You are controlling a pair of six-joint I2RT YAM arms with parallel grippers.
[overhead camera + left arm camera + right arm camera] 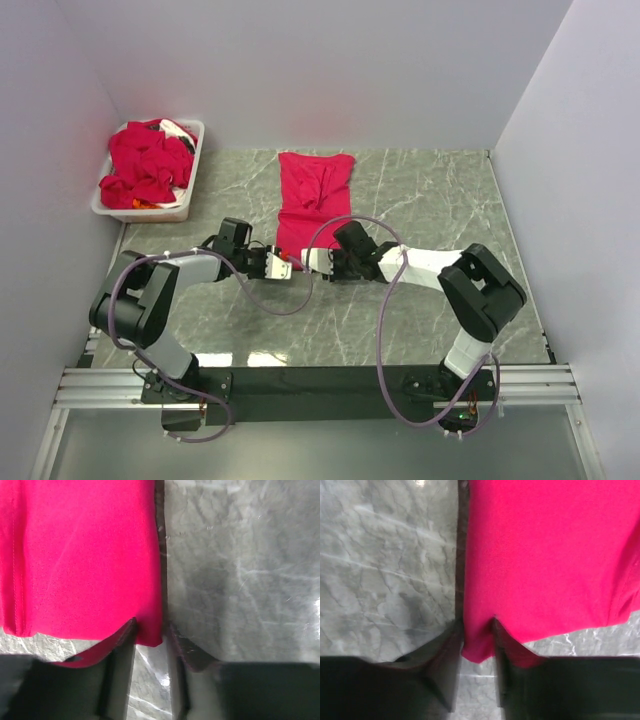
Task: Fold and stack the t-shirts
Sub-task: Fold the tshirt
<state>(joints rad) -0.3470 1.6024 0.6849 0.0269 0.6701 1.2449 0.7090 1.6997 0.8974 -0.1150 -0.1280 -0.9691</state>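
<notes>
On the grey marbled surface (430,210), one crimson t-shirt (315,190) lies flat at centre, folded into a narrow strip running from the far side toward the arms. One white bin (150,212) stands at the far left corner, well apart from that shirt. It contains a heap of t-shirts (145,165) of the same red, crumpled together so that their number cannot be counted. Two arms are noted, both reaching inward to the near hem of the laid shirt. At the near left corner the left pincer (151,630) is set narrow, its two fingers (120,670) on either side of the corner, with red fabric filling the gap and lapping over one tip; it is closing on the cloth. At the near right corner the right pincer (478,632) is likewise narrow, with a fold of the hem lying between its two black tips. Both corners sit low against the surface. In the overhead view the two pincers are just beside each other.
</notes>
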